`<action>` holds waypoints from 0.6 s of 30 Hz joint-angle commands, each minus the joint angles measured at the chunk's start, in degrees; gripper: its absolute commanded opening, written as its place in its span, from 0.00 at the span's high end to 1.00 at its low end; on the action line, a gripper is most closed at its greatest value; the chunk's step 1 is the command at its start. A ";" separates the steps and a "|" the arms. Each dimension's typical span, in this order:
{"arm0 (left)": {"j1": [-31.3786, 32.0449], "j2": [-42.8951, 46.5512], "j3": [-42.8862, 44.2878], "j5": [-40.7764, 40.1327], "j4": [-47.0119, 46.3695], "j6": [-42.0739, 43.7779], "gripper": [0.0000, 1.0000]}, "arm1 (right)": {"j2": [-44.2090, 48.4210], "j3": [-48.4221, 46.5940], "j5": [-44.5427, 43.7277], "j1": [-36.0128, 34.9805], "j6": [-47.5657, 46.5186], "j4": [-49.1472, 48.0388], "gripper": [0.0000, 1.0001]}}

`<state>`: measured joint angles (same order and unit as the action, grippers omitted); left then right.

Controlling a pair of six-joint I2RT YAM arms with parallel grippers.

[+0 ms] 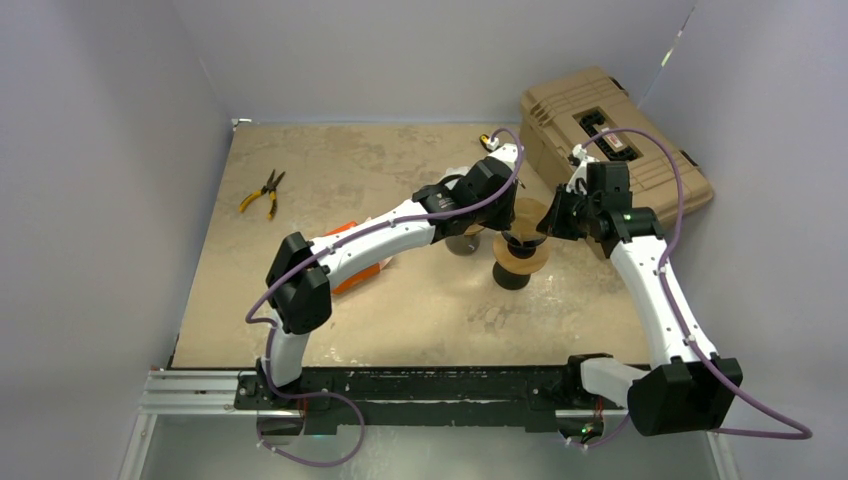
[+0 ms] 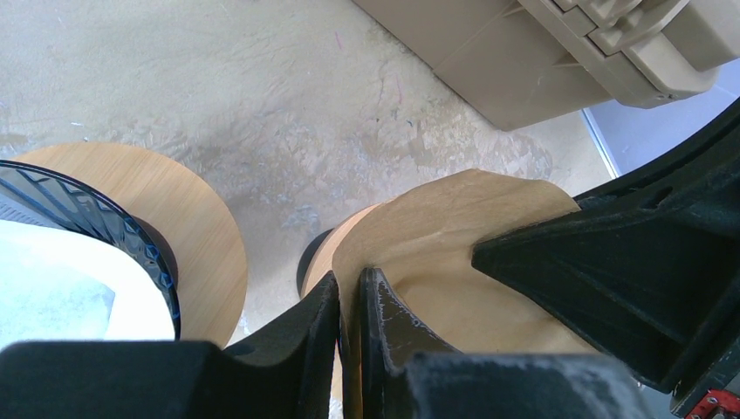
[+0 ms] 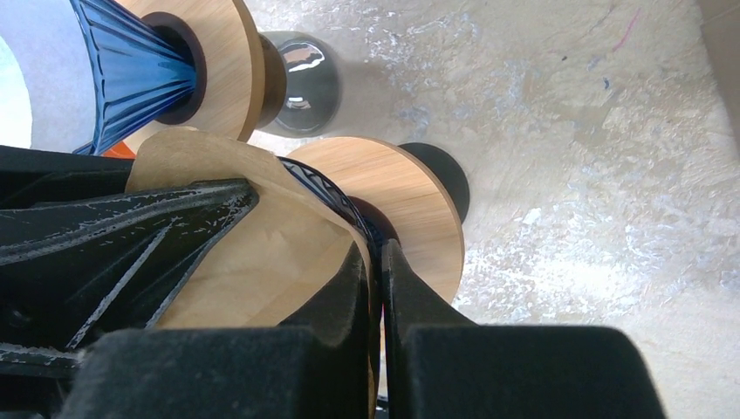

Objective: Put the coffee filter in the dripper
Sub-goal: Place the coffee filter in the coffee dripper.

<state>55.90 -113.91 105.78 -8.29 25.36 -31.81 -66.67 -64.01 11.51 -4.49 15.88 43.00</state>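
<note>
The 2 pincers pinch the filter (image 2: 454, 236). The left pincer (image 2: 349, 284) takes 1 edge and the right pincer (image 3: 373, 257) the opposite edge, each with jaws pressed together on the paper. The filter hangs just above the dripper (image 3: 410, 192), toward the counter's (image 1: 330, 180) right edge, near the case (image 1: 610, 140). It looks like light, thin, floppy paper, likely to crease or tear. Grip it at the rim and pull gently to open the cone.

Left arm (image 1: 380, 235), right arm (image 1: 655, 290) reach forward, wrists turned toward each other. Left end effector (image 2: 349, 284), right end effector (image 3: 377, 257): jaws pinched on coffee filter (image 2: 454, 236) edges.
</note>
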 commanded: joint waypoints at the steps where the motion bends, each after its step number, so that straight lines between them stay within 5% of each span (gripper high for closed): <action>1: -0.13 0.68 2.11 -0.41 -0.62 1.15 0.84 | 1.85 -2.84 -1.64 0.06 -0.02 0.65 0.93; 7: -0.09 3.11 1.82 1.03 -1.05 0.55 0.62 | 2.86 -5.28 -2.12 0.06 0.84 0.79 0.63; 18: -0.09 8.51 -0.54 2.12 -2.69 -0.73 0.43 | 4.00 -7.71 -3.17 0.10 2.03 0.91 0.44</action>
<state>55.90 -110.80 105.60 -7.05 25.02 -31.94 -64.23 -69.32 9.76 -4.47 17.12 44.14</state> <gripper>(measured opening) 0.554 0.553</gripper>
